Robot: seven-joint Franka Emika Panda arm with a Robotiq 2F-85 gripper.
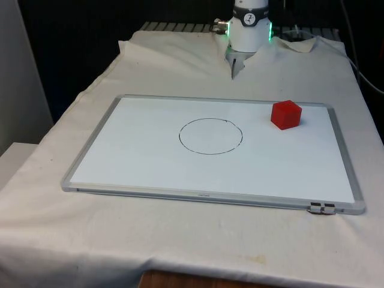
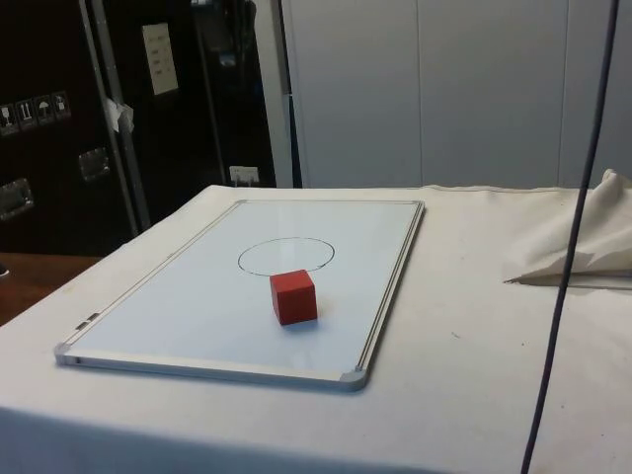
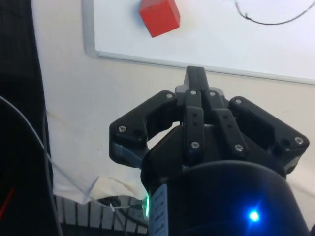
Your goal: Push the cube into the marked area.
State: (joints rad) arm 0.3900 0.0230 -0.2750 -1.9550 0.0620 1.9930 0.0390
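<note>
On the table point(image 1: 54, 240), the cloth lies bare in the near strip, up to the board's point(image 1: 132, 174) grey frame. A small clip point(image 1: 322, 208) sits on that near frame edge, toward the front view's right corner. The board is a flat white sheet, and the open surface runs unbroken from the near edge to the circle point(image 1: 210, 136) drawn at about its middle.

The cube point(image 1: 285, 114) is red and stands on the board outside the circle, well apart from it toward the front view's right, close to the far frame edge and not far from the right one. Nothing lies between cube and circle. In the side view the cube point(image 2: 293, 296) rests flat, just short of the circle point(image 2: 286, 255).

Beyond the far frame the tool point(image 1: 234, 70) hangs above bare cloth, off the board, its fingers pressed together into one tip point(image 3: 195, 77). Bunched cloth point(image 1: 300, 45) lies at the far right.
</note>
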